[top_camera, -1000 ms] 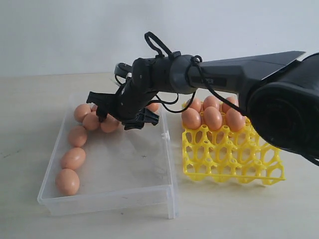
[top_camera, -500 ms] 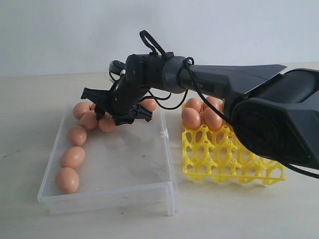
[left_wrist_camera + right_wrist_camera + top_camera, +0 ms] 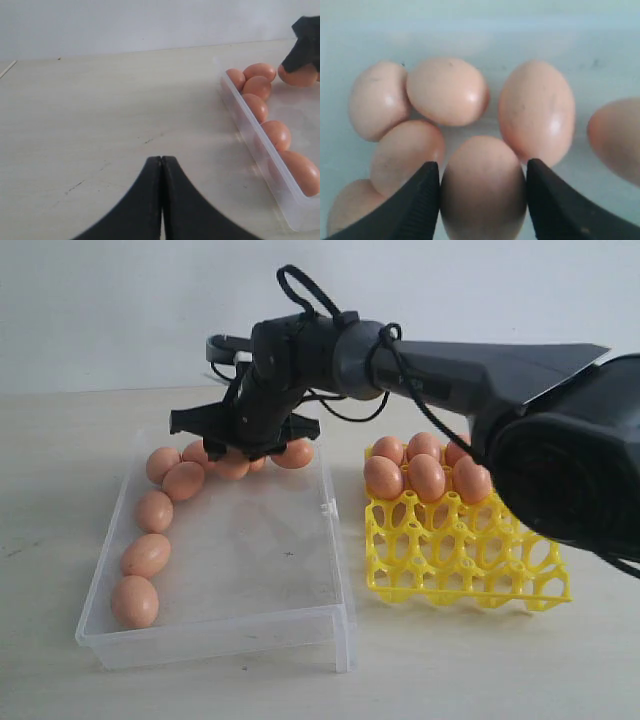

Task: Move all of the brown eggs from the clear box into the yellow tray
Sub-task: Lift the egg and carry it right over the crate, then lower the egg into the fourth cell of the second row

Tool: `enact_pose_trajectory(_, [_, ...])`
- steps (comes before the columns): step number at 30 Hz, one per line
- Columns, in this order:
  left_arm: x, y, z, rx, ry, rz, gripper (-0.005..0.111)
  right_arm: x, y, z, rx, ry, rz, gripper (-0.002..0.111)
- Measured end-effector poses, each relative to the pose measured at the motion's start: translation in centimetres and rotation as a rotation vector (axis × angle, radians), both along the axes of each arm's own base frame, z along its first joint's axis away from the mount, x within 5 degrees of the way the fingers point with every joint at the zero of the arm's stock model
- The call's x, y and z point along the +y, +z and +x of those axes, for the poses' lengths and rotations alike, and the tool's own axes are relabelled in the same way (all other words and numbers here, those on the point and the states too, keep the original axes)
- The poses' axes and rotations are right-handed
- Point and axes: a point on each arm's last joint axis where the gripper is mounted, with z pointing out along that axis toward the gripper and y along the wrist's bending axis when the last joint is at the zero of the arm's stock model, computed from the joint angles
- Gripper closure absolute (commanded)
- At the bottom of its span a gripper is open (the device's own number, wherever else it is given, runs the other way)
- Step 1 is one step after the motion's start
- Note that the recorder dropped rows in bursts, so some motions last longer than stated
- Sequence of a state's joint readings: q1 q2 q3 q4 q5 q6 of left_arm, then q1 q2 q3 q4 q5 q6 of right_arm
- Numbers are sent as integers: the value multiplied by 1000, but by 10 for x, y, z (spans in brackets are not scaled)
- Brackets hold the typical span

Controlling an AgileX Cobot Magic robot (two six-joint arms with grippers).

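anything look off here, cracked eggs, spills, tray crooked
Nothing stands out. The brown eggs look whole, and none lies outside the clear box or the yellow tray. The right gripper is closed on one egg.

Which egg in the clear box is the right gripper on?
The brown egg clamped between the right gripper's two fingertips in the wrist view. The other eggs around it all lie outside the fingers.
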State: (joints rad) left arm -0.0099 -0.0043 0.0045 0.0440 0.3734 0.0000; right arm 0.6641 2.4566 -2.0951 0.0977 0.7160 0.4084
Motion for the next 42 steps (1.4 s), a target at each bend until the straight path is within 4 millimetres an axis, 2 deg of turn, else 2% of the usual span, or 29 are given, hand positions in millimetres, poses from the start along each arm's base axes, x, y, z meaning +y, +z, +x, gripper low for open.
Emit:
enact_pose_trajectory(6, [0,0,0,0,0,0,107,-15,68,-5,-223,9,108,108])
enact_pose_trajectory(10, [0,0,0,0,0,0,107,-43,87,-16,-334,20,119,108])
enact_pose_trajectory(16, [0,0,0,0,-1,5,107,-102,103,-49,-528,27,98,108])
enact_pose_trajectory(23, [0,0,0,0,-1,5,107,-165,110,-90,-754,3,26,108])
enact_pose_trajectory(28, [0,0,0,0,-1,5,107,-202,96,-108,-808,-45,-45,108])
enact_pose_trajectory(36, [0,0,0,0,-2,7,107,-241,64,-125,-811,-114,-135,108])
enact_pose_trajectory(42, [0,0,0,0,-2,7,107,-262,49,-130,-842,-139,-206,108])
